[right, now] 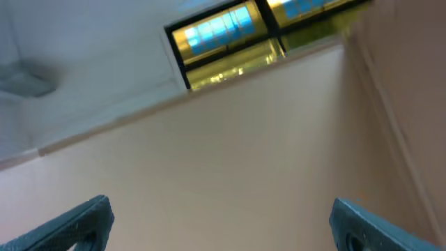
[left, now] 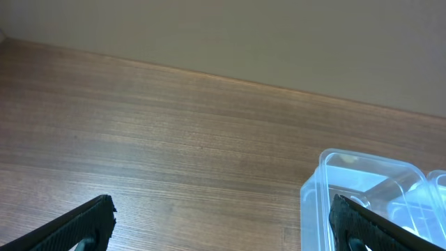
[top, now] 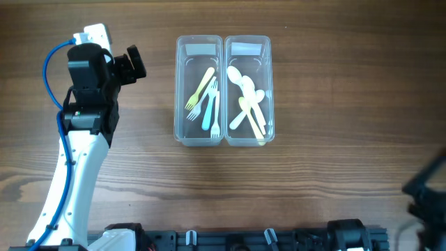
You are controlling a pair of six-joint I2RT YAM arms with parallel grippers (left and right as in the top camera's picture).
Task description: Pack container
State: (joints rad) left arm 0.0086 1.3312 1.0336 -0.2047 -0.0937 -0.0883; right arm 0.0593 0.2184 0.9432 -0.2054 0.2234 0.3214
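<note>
Two clear plastic containers stand side by side at the table's centre. The left container (top: 199,89) holds several pastel forks (top: 206,101). The right container (top: 248,89) holds several pale spoons (top: 248,101). My left gripper (top: 132,64) is open and empty, left of the containers. In the left wrist view its fingertips (left: 221,223) are wide apart over bare wood, with the left container's corner (left: 362,181) at the lower right. My right gripper (right: 221,223) is open and empty, pointing up at a wall and ceiling; its arm (top: 428,188) sits at the table's lower right edge.
The wooden table (top: 334,160) surrounds the containers. The table's far edge meets a beige wall (left: 279,42) in the left wrist view. A black rail (top: 244,238) runs along the front edge.
</note>
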